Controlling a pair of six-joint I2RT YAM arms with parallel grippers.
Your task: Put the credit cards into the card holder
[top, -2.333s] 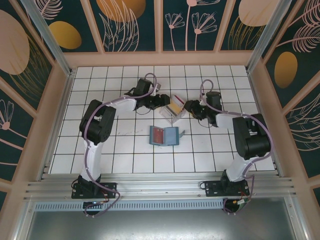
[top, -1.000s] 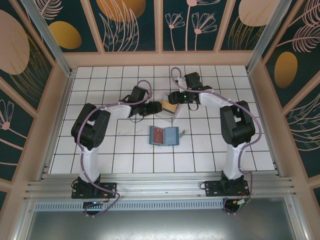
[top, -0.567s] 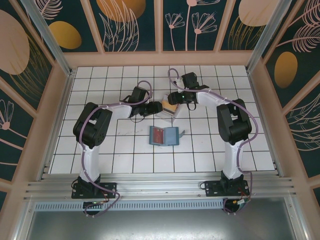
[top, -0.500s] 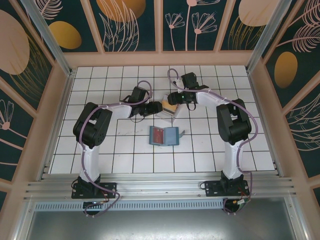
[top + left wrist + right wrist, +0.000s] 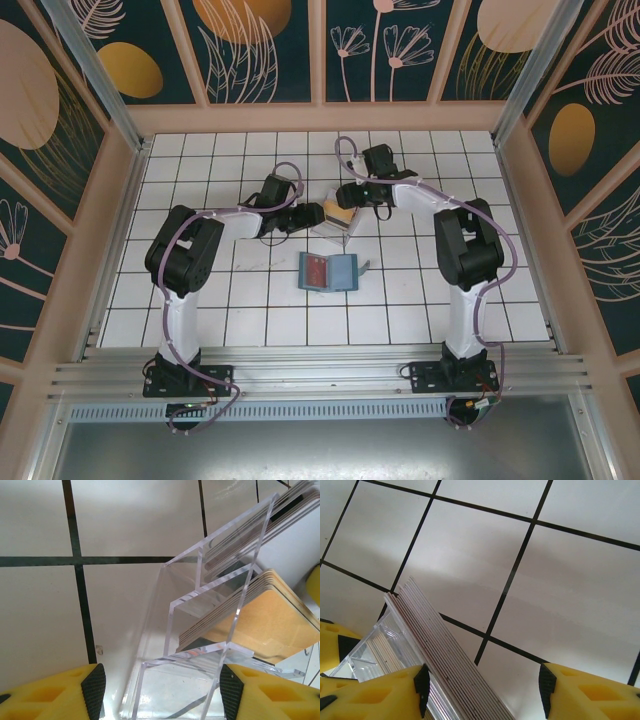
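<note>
Working out from the arm bases: closest to us on the tiled counter is the open teal wallet. The red card is sitting on its left half, so that one is already filed. Just past the wallet is the clear card stand, and both arms are at it. The left claw comes in from the stand's left side. On its wrist cam the jaws are apart with the stand's low front end between them, and a sliver of counter shows between one pad and the clear wall. So we read it as open and bracketing the stand, not clamping it. The yellow-gold cards sit stacked in a lower step. On the far side, the right claw is over the back stack in the step behind. Its jaws are apart too, one pad right beside the stack and the other well clear, so it's gripping nothing. Our guess is the cards in the stand are still to go into the wallet, with the red one already in. The next move probably means taking a card from the back stack with the right claw, then putting it in the wallet. It's thin and close against the others, so catching an edge looks like the fiddly bit.
</note>
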